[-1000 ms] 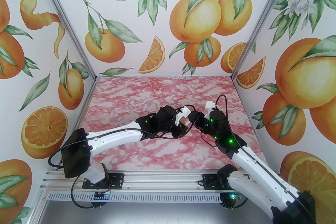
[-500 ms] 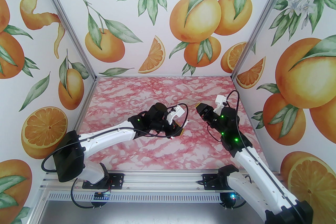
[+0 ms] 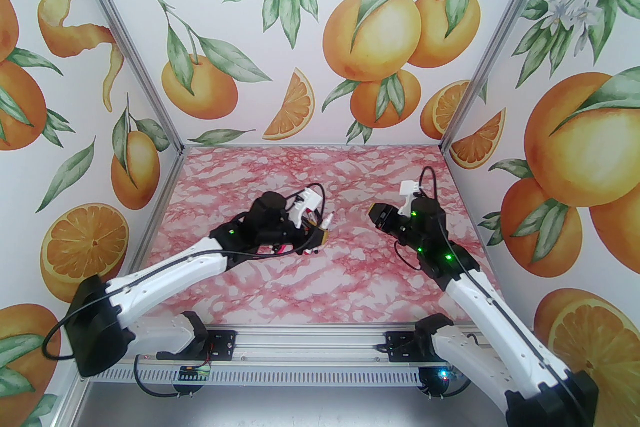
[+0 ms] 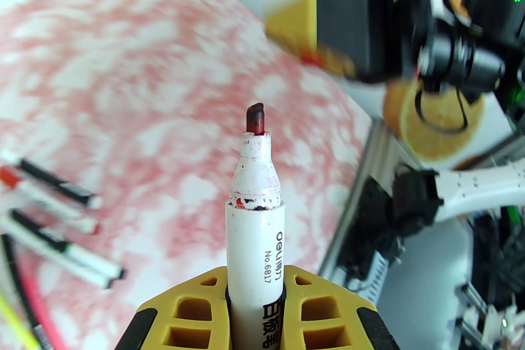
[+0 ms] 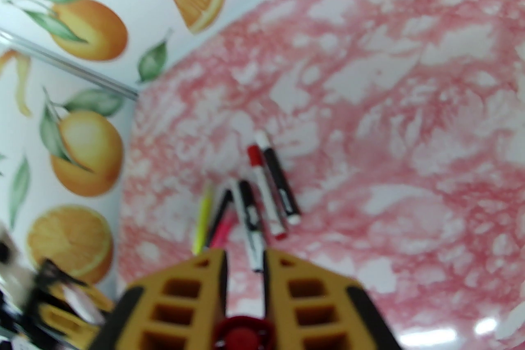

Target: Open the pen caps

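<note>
My left gripper [image 4: 254, 291] is shut on a white marker barrel [image 4: 253, 241], whose bare red tip [image 4: 256, 120] points up and away. The same left gripper [image 3: 324, 235] hangs over the table's middle with the marker [image 3: 328, 219] sticking out of it. Off to the right, my right gripper [image 3: 374, 213] is well apart from it. A red pen cap [image 5: 242, 334] sits deep between the right gripper's [image 5: 244, 258] shut yellow fingers [image 5: 197, 291]. Several more pens [image 5: 266, 192] with red and black ends lie side by side on the table.
The lying pens [image 4: 53, 209] rest on the pink marbled table [image 3: 300, 295], under the left wrist; a yellow one [image 5: 203, 221] and a pink one [image 5: 223, 231] are among them. Orange-print walls [image 3: 125, 139] close the left, back and right.
The grippers met at the table's middle a second ago and have pulled apart. The left one moved left with the marker, the right one drew back to the right.
</note>
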`<state>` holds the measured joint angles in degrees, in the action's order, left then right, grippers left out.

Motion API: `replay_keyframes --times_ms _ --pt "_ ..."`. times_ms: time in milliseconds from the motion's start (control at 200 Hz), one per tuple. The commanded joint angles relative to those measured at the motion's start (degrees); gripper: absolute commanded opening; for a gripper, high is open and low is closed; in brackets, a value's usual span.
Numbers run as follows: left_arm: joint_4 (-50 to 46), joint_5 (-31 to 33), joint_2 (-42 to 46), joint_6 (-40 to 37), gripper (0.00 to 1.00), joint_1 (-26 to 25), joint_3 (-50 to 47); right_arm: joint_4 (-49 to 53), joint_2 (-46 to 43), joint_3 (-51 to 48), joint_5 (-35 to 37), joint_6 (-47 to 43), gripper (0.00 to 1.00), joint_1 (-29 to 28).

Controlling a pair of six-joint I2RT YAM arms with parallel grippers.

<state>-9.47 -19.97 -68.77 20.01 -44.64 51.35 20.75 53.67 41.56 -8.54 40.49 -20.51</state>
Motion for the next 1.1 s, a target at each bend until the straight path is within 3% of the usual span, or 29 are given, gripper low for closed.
replay_keyframes --times_ms 0,175,345,686,1096 --pt "-4.4 7.4 6.7 1.3 0.04 2.7 -3.4 7.7 2.8 1.9 8.0 -6.8 0.17 -3.6" --pt "-13.4 17.0 12.5 -0.1 0.05 4.0 -5.0 6.9 7.8 0.6 13.0 -9.3 0.17 -7.1" --pt "-14.1 19.7 16.0 2.3 0.06 4.6 -8.5 2.0 11.6 -2.3 17.5 -10.2 0.18 -9.8" --pt "-17.6 24.1 17.9 5.2 0.06 4.7 -10.5 -8.2 16.3 -7.7 22.7 -9.9 0.18 -12.2" --pt "-14.3 22.0 14.9 6.4 0.06 4.9 -11.3 -14.1 23.4 -9.2 22.5 -9.3 0.18 -12.6"
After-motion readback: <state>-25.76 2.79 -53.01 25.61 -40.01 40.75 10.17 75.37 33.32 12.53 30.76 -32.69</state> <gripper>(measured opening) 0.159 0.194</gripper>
